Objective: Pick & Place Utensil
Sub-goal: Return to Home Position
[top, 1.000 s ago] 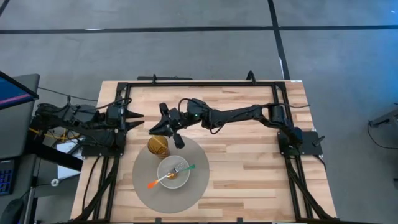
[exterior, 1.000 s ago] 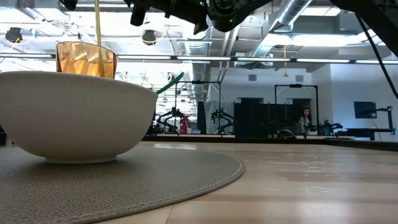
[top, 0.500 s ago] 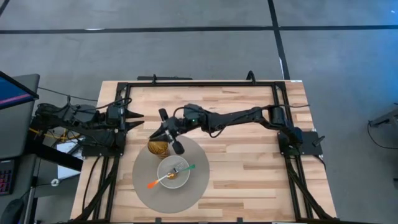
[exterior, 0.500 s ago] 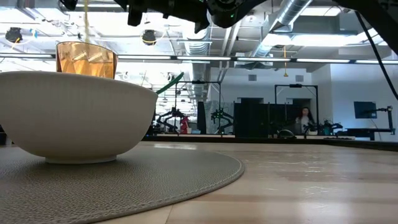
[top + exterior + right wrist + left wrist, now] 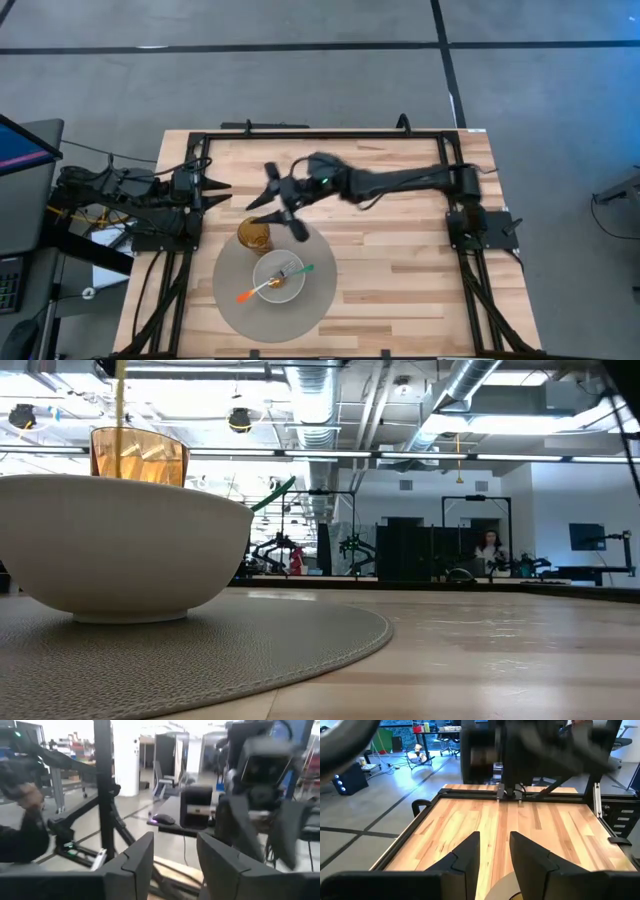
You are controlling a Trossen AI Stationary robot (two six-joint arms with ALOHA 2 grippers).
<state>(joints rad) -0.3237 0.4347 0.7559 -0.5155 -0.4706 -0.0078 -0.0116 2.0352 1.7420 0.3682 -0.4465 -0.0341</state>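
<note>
Hovering over the desk [image 5: 400,260] at the far edge of the gray mat [image 5: 232,300], the right end effector [image 5: 278,205] hung released, its fingers [image 5: 130,865] spread with an open gap between them and nothing held. It sat close to the brown cup [image 5: 254,236] but apart from it. The cup stood upright on the mat, just beside the gray bowl [image 5: 290,291], toward the left arm's side and farther back. Seen from desk level, a yellow cord hung across the view of the cup, leaning only slightly. The orange fork [image 5: 246,295] lay slanted across the bowl, its handle reaching out past the rim over the mat. The left end effector [image 5: 212,188] waited at the left edge of the desk, well away from the mat, its fingers [image 5: 467,857] slightly parted and empty.
</note>
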